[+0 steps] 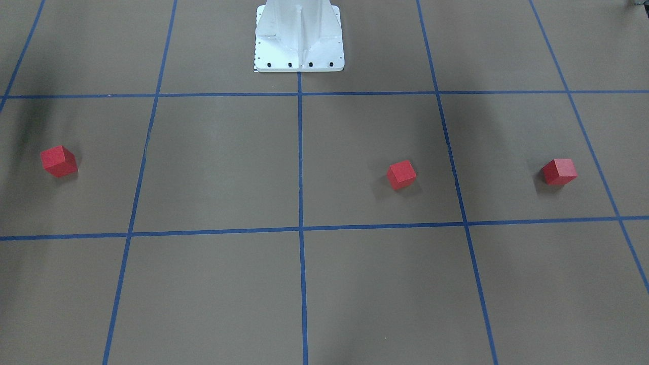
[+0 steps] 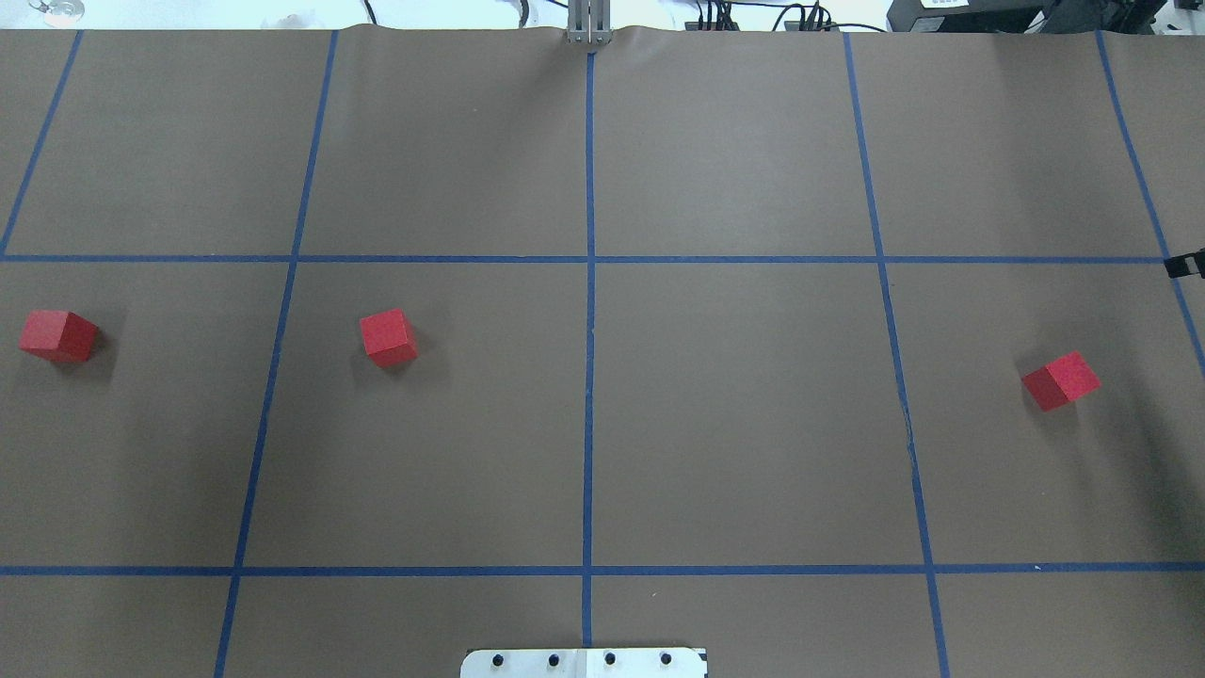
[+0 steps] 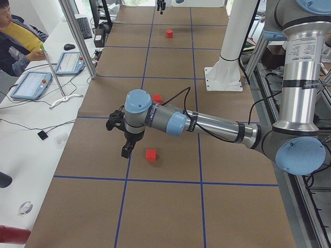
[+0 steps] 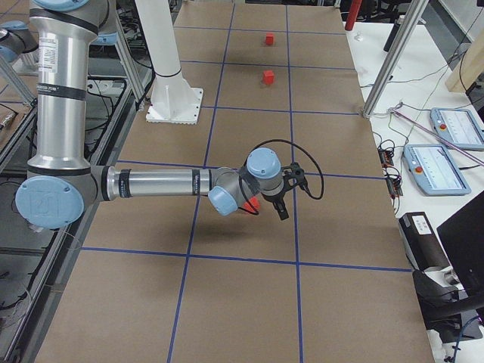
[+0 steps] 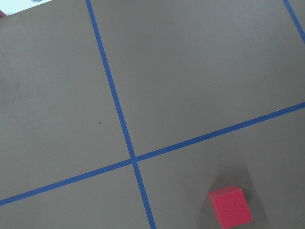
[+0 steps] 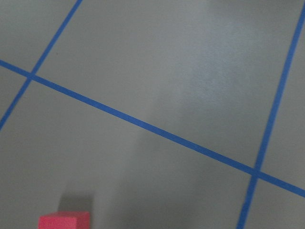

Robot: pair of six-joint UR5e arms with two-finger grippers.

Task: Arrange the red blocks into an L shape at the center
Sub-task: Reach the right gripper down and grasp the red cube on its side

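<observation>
Left arm: reaches out high over the table, on the left of the white pedestal. Left gripper: hangs above the table; open and empty. Right gripper: the same on the pedestal's right; open and empty. Red blocks, three, lying apart ahead of the pedestal: near-left block, left of the blue centre line running out from the pedestal; far-left block, one square farther left; right block, well out to the right.
</observation>
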